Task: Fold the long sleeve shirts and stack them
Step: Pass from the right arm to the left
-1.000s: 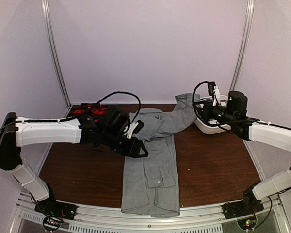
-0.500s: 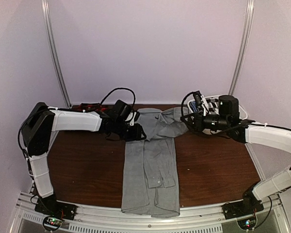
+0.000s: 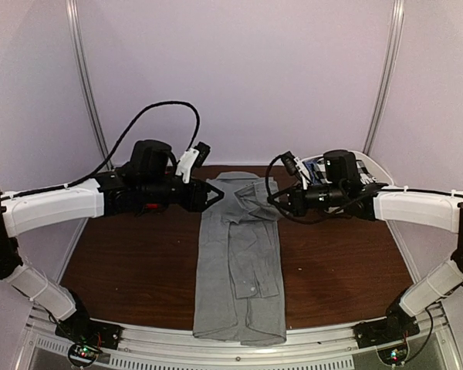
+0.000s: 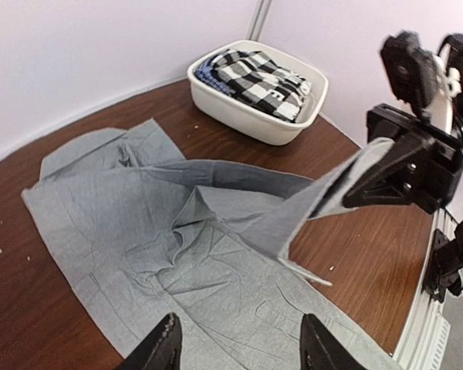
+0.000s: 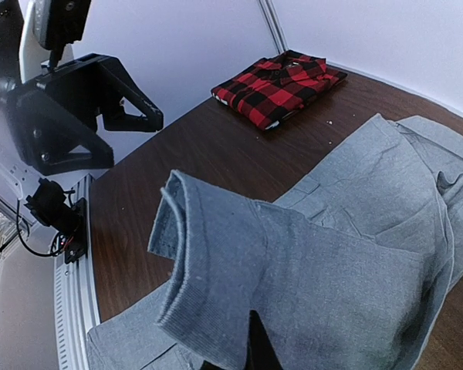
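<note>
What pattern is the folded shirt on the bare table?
Folded shirt: red-and-black plaid, best in right wrist view.

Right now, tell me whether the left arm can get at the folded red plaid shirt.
Probably yes. The left gripper is open and empty, and the red plaid shirt lies uncovered on that arm's side of the table.

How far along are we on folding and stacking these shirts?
Done: the red plaid shirt lies folded, set aside. In hand: the grey shirt lies flat, one sleeve apparently folded in; the right gripper is shut on the other sleeve, lifted above the body, and the left gripper is open and empty. Left: lay that sleeve, fold the body, stack it with the plaid.
</note>
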Tool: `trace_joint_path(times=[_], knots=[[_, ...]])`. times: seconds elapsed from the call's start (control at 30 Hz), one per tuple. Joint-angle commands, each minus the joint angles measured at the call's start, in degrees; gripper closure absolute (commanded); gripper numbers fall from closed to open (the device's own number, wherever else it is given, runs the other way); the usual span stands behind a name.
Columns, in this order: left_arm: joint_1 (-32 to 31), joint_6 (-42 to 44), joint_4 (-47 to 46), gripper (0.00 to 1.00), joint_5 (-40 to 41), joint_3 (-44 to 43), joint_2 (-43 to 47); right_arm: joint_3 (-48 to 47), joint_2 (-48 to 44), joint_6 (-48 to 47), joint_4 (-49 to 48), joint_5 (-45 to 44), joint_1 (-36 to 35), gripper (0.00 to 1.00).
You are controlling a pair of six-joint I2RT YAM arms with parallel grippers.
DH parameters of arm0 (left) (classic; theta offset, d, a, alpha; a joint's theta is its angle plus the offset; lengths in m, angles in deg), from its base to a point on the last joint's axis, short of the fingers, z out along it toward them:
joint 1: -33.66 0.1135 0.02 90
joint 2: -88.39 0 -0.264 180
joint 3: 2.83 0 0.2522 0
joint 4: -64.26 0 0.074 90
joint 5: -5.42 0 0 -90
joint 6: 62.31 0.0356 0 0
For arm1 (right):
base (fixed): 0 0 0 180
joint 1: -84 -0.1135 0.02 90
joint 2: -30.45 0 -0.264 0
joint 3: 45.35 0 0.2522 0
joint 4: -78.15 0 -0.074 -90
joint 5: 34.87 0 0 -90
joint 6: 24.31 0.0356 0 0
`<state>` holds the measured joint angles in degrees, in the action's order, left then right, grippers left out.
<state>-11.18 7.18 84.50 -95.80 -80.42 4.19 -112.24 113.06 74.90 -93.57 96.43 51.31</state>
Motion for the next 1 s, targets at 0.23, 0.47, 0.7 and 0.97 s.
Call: trace_joint_path(times=[0.23,0.47,0.7,0.97], knots=[[-1.93,18.04,7.37,0.36,-5.82,-8.62,-2.88,-5.48,-0.03,-5.19,7.15,3.07,-0.84,1.00],[-4.29,24.58,15.52,0.37,0.12,-14.47,-6.89,-5.49,-1.13,-5.44,7.96,2.39,-1.02,1.00],[-4.46,27.15,17.42,0.29,3.78,-14.41,-7.01,-6.32,-1.53,-5.91,9.06,2.42,-1.12,1.00],[-4.90,28.48,17.84,0.27,5.21,-15.73,-10.63,-6.99,-1.92,-5.84,9.15,2.96,-1.20,1.00]])
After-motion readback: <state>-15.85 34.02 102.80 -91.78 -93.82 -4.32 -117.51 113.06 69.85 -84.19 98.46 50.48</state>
